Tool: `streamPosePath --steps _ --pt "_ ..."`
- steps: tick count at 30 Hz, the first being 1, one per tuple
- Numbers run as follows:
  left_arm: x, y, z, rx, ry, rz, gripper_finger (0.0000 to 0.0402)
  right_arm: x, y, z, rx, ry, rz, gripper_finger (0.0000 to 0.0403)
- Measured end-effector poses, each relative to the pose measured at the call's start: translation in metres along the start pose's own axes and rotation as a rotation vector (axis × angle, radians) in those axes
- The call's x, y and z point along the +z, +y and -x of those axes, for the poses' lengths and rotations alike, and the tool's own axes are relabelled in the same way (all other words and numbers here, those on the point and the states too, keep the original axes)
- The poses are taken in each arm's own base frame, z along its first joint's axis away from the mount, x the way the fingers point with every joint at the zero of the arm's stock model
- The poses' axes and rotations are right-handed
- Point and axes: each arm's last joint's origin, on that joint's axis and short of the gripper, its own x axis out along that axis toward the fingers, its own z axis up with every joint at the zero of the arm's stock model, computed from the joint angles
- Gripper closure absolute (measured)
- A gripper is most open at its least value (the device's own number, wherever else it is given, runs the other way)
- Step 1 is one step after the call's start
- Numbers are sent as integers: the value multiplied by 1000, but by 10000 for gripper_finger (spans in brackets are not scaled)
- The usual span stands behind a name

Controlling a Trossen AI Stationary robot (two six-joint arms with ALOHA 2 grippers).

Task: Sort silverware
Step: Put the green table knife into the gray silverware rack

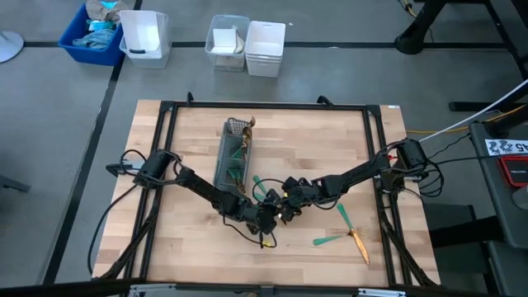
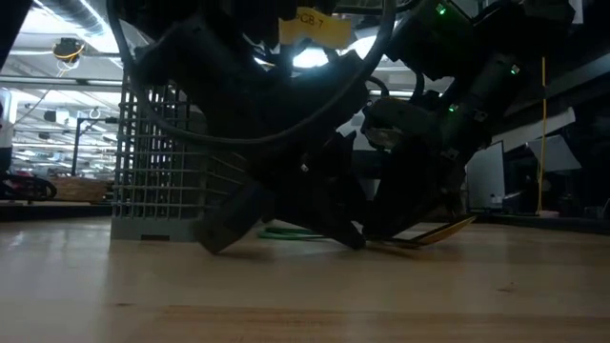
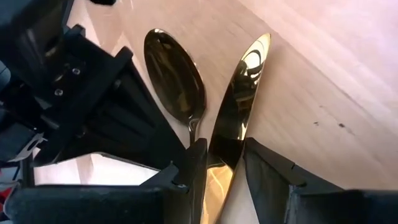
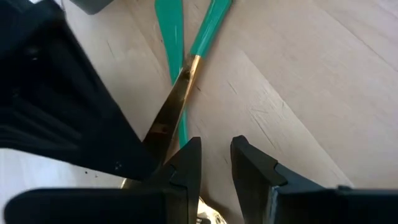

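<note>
Both grippers meet at the table's middle, just near of the grey mesh caddy [image 1: 233, 153] [image 2: 157, 162], which stands on its base with silverware inside. My left gripper [image 1: 266, 221] [image 3: 224, 144] is part open around a gold knife [image 3: 233, 106]. A gold spoon [image 3: 174, 74] lies beside the knife, its neck running under one finger. My right gripper [image 1: 285, 208] [image 4: 216, 143] stands open over the wood. Beside it, two crossed pieces with teal handles [image 4: 171, 25] lie flat, one showing a gold shaft [image 4: 177, 99]. More silverware [image 1: 342, 233] lies near the right edge. My left gripper has the knife's blade, at the handle end, between its two fingers. The fingers slant down and lie along the knife, whose tip points away from them. In the low view the blade [image 2: 440, 231] tilts, its tip raised off the wood.
A gold knife [image 1: 360, 245] and teal-handled pieces lie at the near right. Black frame rails [image 1: 165, 165] border the table. Beyond the far edge stand a blue bin [image 1: 91, 33] and white bins [image 1: 144, 37] [image 1: 247, 45]. Bare wood lies at the near left.
</note>
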Motion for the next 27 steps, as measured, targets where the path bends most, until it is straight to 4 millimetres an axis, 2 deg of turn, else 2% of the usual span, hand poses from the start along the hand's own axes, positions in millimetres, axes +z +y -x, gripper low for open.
streamPosePath --steps 11,27 --pt "-6 6 -4 12 19 14 304 -1 1 0 37 38 -1 316" --pt "-4 9 -4 84 30 -10 304 -1 1 0 44 48 0 316"
